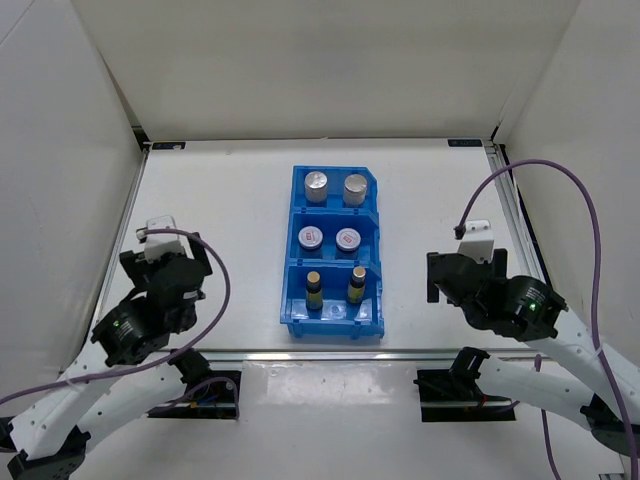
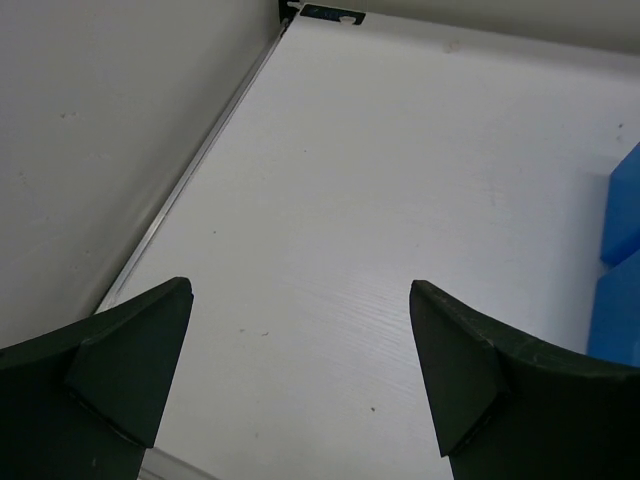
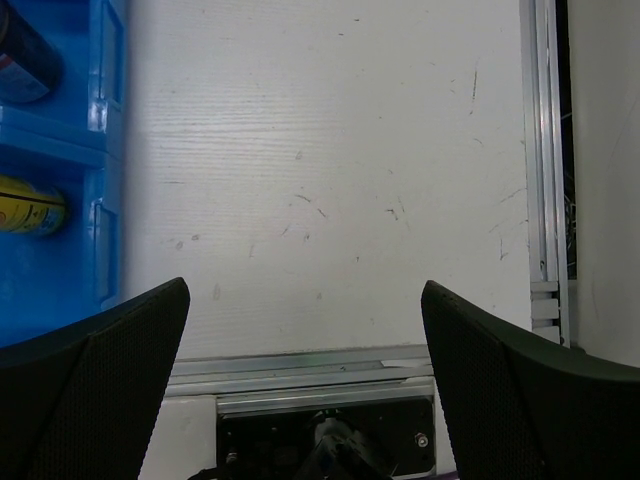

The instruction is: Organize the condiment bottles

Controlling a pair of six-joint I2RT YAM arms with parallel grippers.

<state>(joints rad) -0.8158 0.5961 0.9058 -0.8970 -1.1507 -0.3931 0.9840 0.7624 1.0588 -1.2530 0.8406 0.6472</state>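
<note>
Condiment bottles point(image 1: 348, 239) stand sorted in pairs inside the blue bin point(image 1: 332, 211), one kind per compartment, so the task looks done; left pincer point(image 2: 300, 330) and right pincer point(image 3: 305, 330) hang wide open, empty, beside it.

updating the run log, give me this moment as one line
left gripper: open, empty | right gripper: open, empty | shakers: bin far compartment | jars: middle | amber bottles: near

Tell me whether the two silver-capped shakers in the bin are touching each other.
Apart. The top external view shows a strip of blue bin between the left shaker and the right shaker.
</note>
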